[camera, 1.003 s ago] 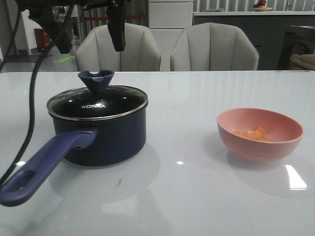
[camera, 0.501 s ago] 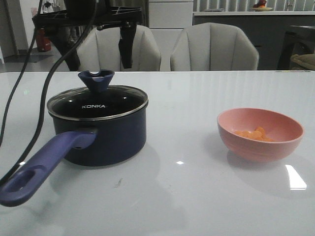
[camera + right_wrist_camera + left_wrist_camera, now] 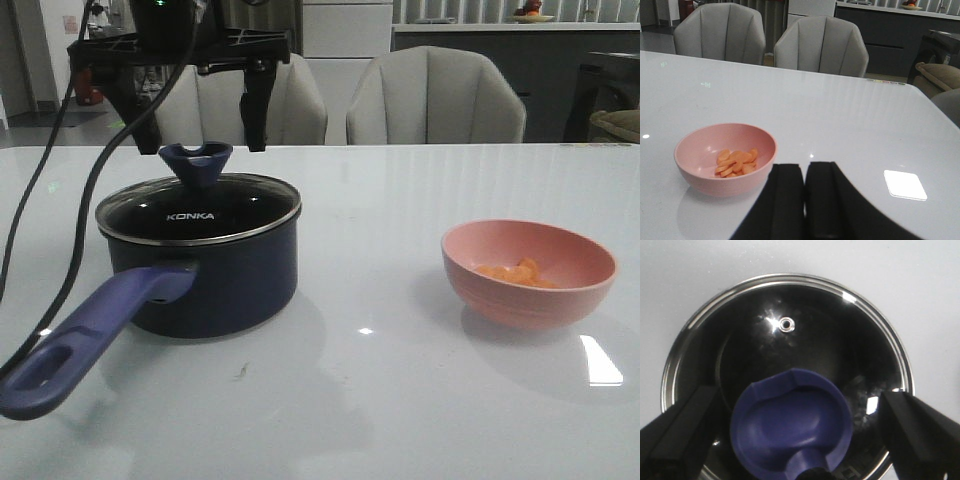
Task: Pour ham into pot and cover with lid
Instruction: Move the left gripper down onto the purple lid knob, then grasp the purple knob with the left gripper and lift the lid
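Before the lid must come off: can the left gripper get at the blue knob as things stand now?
Probably yes. The left gripper hangs open right above the knob of the lid, one finger on each side, with nothing between them.

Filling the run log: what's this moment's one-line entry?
left pincer: open over blue lid knob | right pincer: shut | orange ham: in pink bowl

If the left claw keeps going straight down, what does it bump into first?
Most likely the blue knob of the lid. The left gripper hangs open right above it, one finger on each side, so the knob would slip between them.
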### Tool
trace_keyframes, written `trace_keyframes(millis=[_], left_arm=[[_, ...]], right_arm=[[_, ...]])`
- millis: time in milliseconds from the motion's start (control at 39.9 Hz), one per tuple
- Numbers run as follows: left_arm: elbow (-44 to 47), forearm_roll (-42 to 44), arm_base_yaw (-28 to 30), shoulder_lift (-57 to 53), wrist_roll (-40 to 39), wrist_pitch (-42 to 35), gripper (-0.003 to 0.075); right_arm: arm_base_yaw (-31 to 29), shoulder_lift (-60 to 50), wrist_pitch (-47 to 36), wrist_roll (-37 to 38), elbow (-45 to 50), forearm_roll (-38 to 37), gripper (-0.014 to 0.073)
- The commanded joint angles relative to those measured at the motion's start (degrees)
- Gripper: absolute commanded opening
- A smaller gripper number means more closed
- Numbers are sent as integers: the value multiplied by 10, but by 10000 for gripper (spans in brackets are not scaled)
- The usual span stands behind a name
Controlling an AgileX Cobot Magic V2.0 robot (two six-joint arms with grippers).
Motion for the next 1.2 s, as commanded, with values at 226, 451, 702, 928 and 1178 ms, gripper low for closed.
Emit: trace_keyframes(millis=[226,451,702,928,1178], left_arm=[[1,3,-2,-22,-7,16,636],[14,3,-2,-22,-7,16,636],[14,3,-2,-22,-7,13,633],[14,2,-2,-22,-7,14,403],[14,2,-2,-22,-7,14,211]], right_arm=[[-3,-11,-42,-2,-3,-6,160],[-3,-11,-42,-2,-3,-6,160],[-3,-11,-42,-2,-3,-6,160],[-3,-11,-42,-2,-3,-6,160],[-3,-12,-42,-2,-3,-6,160]])
